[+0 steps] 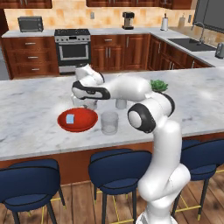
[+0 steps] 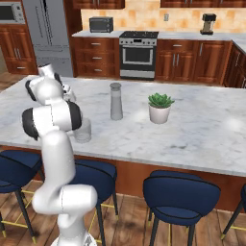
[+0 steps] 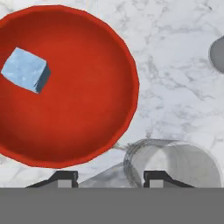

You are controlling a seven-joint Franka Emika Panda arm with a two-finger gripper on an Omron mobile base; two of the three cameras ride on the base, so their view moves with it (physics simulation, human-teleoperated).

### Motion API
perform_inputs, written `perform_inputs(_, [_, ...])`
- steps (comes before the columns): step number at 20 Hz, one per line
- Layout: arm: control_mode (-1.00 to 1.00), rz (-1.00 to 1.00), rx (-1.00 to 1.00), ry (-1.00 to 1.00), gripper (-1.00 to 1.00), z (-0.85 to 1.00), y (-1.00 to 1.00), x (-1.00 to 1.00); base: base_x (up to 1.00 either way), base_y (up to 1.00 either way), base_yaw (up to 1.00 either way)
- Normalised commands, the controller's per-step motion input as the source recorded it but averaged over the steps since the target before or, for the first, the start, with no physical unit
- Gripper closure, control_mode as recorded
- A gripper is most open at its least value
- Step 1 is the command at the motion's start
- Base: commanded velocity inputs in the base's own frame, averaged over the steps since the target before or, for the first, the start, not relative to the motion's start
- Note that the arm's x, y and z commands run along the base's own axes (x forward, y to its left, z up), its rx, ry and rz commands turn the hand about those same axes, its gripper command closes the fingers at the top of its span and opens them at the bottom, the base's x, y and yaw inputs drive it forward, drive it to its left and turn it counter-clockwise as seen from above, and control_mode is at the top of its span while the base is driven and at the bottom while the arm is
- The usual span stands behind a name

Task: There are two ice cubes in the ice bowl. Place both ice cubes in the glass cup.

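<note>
Overall surface: a white-grey marble island counter (image 1: 39,127) carried the work, with dark blue stools (image 1: 118,168) drawn up along its near edge.
Room: cherry-wood cabinets lined the back wall, with a steel range (image 1: 72,50), a microwave (image 1: 30,23) and a coffee machine (image 1: 127,20); a sink (image 1: 189,43) sat in the side counter.
Other items: a grey shaker (image 2: 116,101) and a potted plant (image 2: 160,107) stood further back on the island.
Ice bowl: the red ice bowl (image 1: 85,122) rested on the marble, just beside the glass cup (image 1: 109,123) but apart from it.
Ice cube: one pale blue ice cube (image 3: 26,69) lay inside the bowl, near its rim; I could not make out a second cube.
Gripper: the gripper (image 3: 110,177) hovered above the gap between bowl and cup, fingertips spread apart, nothing between them.
Arm: the white arm (image 1: 151,118) rose from the floor, bent at the elbow and reached level over the counter, hand pointing down.
</note>
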Motion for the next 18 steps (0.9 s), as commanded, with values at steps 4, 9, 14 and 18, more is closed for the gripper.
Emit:
perform_inputs(4, [-1.00,-0.02,0.20,0.06,1.00,0.82,-0.83,-0.08,0.00,0.00,0.00])
perform_inputs(9, [-1.00,-0.01,0.10,0.03,1.00,0.15,-0.65,-0.15,0.00,0.00,0.00])
perform_inputs(14, [-1.00,0.00,-0.02,0.04,1.00,-0.29,-0.05,0.00,0.00,0.00,0.00])
perform_inputs(18, [-1.00,0.00,0.00,0.00,1.00,-0.14,-0.03,0.00,0.00,0.00,0.00])
